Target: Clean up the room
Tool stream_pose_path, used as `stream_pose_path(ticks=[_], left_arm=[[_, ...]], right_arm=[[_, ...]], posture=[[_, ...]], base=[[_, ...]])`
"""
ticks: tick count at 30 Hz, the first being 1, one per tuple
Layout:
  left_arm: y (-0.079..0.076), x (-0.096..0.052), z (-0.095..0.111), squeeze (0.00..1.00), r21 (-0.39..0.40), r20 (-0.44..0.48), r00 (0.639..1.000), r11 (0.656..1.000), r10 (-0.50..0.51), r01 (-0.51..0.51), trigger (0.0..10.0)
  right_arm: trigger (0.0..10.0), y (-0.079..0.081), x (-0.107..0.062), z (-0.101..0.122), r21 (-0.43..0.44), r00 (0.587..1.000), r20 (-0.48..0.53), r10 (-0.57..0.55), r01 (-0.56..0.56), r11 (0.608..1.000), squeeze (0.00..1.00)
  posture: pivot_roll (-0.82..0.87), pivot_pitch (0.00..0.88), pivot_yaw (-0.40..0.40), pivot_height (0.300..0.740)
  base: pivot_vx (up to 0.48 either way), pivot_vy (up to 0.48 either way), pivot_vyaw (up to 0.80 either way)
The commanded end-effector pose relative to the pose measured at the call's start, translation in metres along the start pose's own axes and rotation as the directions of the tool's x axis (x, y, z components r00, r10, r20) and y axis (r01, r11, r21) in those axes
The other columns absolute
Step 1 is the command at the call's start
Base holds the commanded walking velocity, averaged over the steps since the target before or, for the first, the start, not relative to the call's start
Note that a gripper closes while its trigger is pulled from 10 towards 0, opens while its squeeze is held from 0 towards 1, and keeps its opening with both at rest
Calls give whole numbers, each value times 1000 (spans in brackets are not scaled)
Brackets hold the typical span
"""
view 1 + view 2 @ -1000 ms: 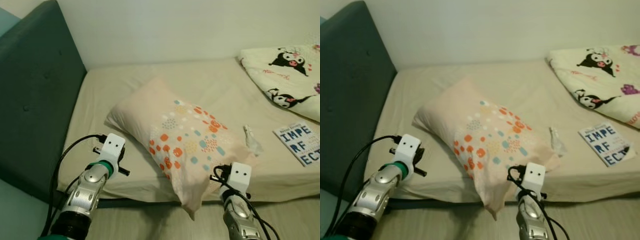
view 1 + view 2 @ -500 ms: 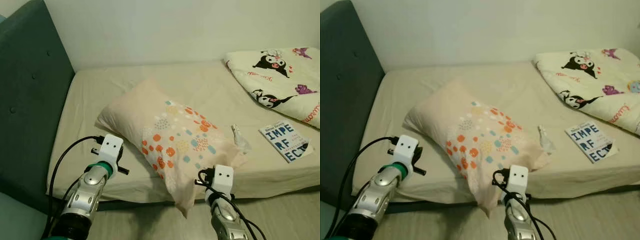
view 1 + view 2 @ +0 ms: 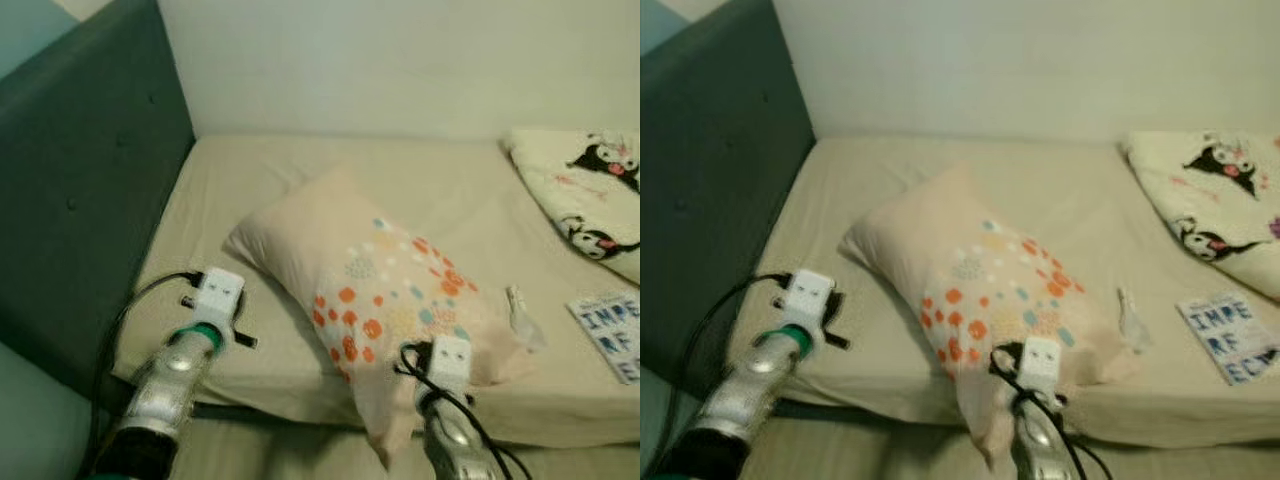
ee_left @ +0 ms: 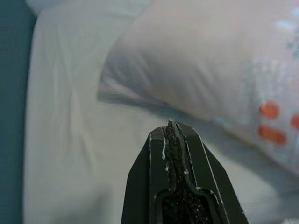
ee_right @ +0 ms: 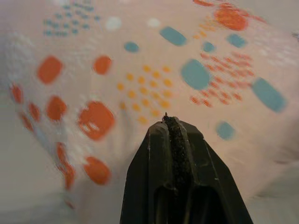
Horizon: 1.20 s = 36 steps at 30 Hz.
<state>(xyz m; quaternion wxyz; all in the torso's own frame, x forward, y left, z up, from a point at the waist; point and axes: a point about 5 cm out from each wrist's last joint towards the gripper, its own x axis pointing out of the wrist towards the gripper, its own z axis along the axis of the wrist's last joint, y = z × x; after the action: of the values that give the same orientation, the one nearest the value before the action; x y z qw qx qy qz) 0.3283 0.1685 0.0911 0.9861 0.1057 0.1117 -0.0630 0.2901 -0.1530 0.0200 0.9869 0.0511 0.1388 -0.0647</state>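
A pale peach pillow (image 3: 370,280) with orange and teal dots lies askew on the beige bed (image 3: 250,190), one corner hanging over the front edge. My left gripper (image 4: 170,128) is shut and empty, hovering over the sheet just short of the pillow's plain corner (image 4: 140,70). My right gripper (image 5: 167,122) is shut too, with nothing in it, pointing at the dotted part of the pillow (image 5: 154,60). The left wrist (image 3: 215,300) hangs over the bed's front left edge. In front of the pillow's overhanging corner sits the right wrist (image 3: 447,362).
A dark teal headboard (image 3: 80,190) rises at the left. At the bed's right lie a folded cartoon-print blanket (image 3: 590,180), a book (image 3: 612,335) and a small crumpled clear wrapper (image 3: 522,312). A pale wall runs behind the bed.
The camera has shifted and blurred, so the bed slid right in view. The right wrist now stands closer to the pillow's hanging corner. Both grippers stay shut.
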Motion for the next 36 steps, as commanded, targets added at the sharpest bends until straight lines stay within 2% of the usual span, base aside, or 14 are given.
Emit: stream_pose_path(ticks=[1,6,8,13,21,25,36], left_arm=[[-10,0,-1,0,-8,-6,999,999,-32,32,10000],[-11,0,-2,0,-4,-9,999,999,-51,51,10000],[-13,-1,-3,0,35,-17,998,998,-61,61,10000],[-12,-1,-3,0,59,-8,999,998,-36,36,10000],[-11,-2,-5,0,58,-17,1000,998,-17,18,10000],[-11,-2,-6,0,27,-19,1000,1000,-13,14,10000],[-10,-2,-7,0,18,-23,1000,1000,-9,10,10000]], right_arm=[[10000,-10,-4,-10,5,999,-38,-36,36,999,0],[10000,-12,-5,-11,5,998,-41,-41,42,999,0],[10000,-13,-5,-12,5,998,-44,-43,43,999,0],[10000,-12,-5,-12,4,998,-46,-42,42,999,0],[10000,-12,-5,-12,0,998,-48,-33,33,999,0],[10000,-11,-5,-12,-4,998,-49,-28,27,1000,0],[10000,-11,-5,-13,-5,998,-56,-24,24,1000,0]], posture=[[151,36,78,740],[154,39,77,740],[154,39,77,740],[162,40,74,740],[163,40,70,740],[161,33,66,740],[161,26,64,740]], base=[[326,0,0],[187,0,0],[0,0,0],[0,0,0],[0,0,0],[0,-284,0],[0,-400,0]])
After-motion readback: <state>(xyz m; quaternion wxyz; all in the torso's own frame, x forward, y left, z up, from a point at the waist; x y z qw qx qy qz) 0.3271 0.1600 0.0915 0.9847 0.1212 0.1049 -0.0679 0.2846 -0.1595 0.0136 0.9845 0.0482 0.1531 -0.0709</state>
